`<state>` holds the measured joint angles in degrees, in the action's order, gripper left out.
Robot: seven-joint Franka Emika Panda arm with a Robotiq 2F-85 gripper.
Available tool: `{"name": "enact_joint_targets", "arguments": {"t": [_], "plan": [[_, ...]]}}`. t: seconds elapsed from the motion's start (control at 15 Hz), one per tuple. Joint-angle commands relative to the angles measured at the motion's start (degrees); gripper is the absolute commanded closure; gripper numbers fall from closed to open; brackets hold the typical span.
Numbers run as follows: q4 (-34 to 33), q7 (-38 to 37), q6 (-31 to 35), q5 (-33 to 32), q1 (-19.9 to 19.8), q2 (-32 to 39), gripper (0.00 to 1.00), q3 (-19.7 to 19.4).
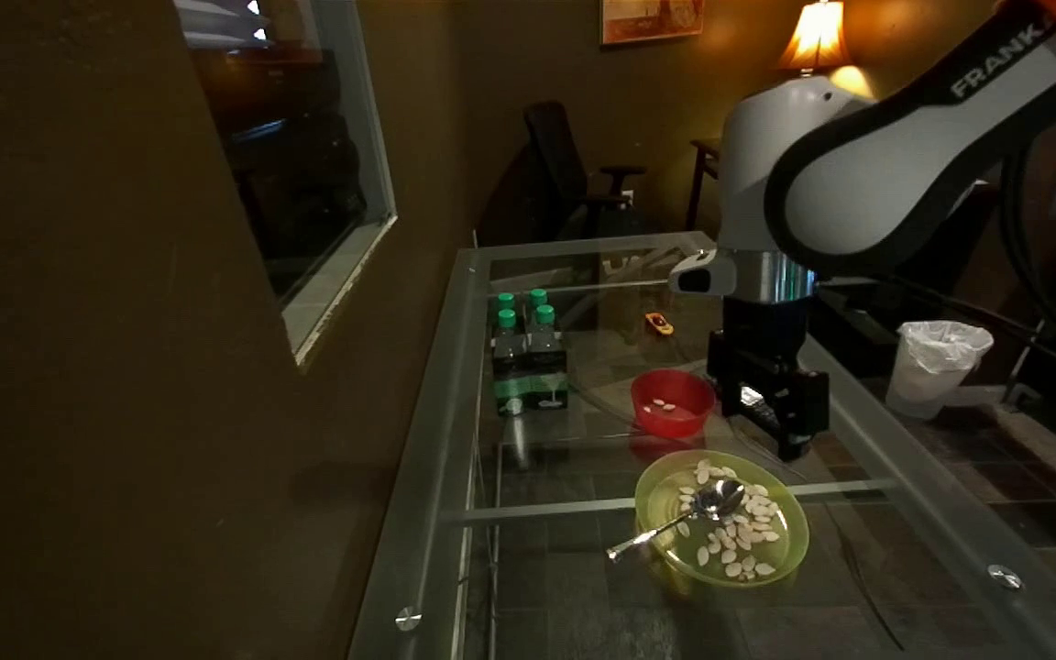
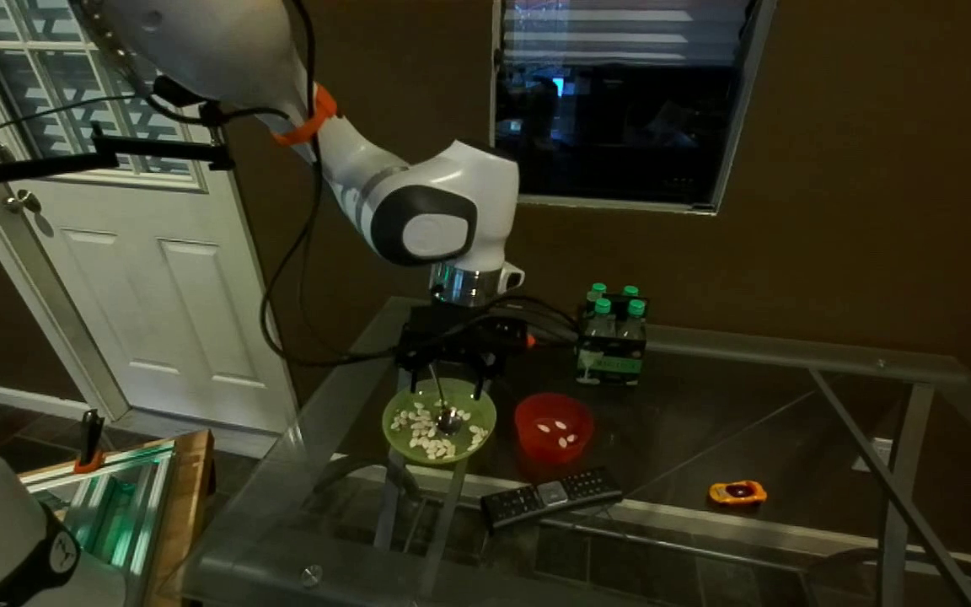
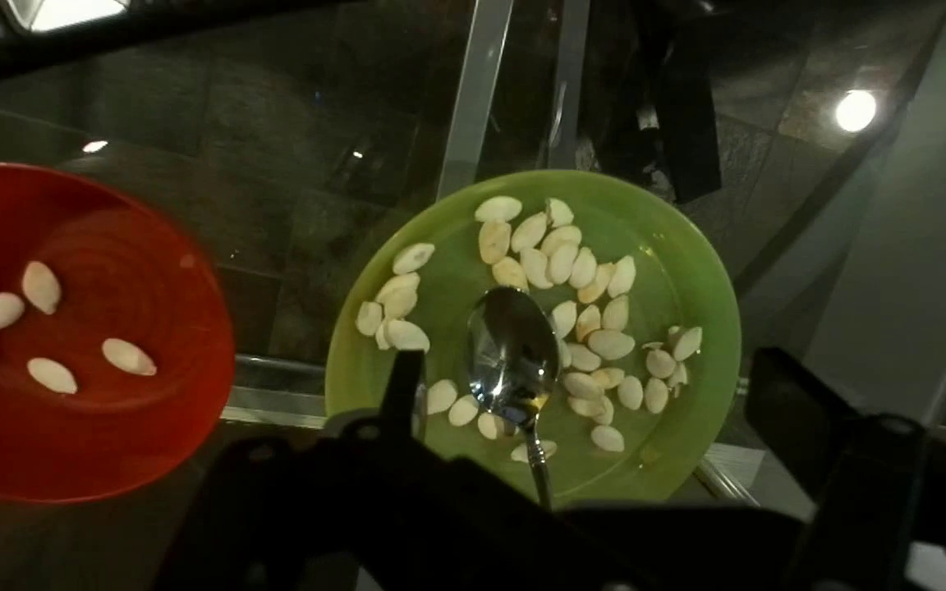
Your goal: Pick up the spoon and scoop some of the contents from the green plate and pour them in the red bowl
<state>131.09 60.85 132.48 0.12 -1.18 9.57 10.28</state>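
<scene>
Plate (image 3: 674, 263) coloured yellow-green, bowl (image 3: 128, 271) coloured red, seeds (image 3: 611, 344) tinted cream-white, spoon (image 3: 514, 349) finished in silver, bottle caps (image 1: 544, 314) coloured green, carton (image 1: 532, 385) banded in black and green.

- Table (image 1: 423, 513): glass top, frosted border, in both exterior views.
- 4 bottles (image 2: 603, 324): green caps, upright in a dark carton (image 2: 620, 365), far side of the table in an exterior view.
- Remote (image 2: 552, 496): black, lying at a slant, near side.
- Toy car (image 2: 737, 494): orange, on the table, right of the remote.
- Window (image 2: 620, 131): in the brown wall (image 2: 873, 185), far side.
- Door (image 2: 148, 278): white, far left, with panes (image 2: 15, 87) and a knob (image 2: 24, 201).
- Chair (image 1: 557, 147): black, beyond the table's far end in an exterior view.
- Lamp (image 1: 817, 38): lit, far right.
- Picture (image 1: 652, 20): framed, left of the lamp.
- Bin (image 1: 926, 378): right of the table, with a liner (image 1: 945, 337).
</scene>
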Motion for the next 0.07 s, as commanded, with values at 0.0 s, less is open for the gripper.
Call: {"name": "enact_joint_targets", "arguments": {"t": [0.0], "plan": [[-0.1,0.2,-0.1,0.3,1.3,0.2,0.00,-1.1]]}}
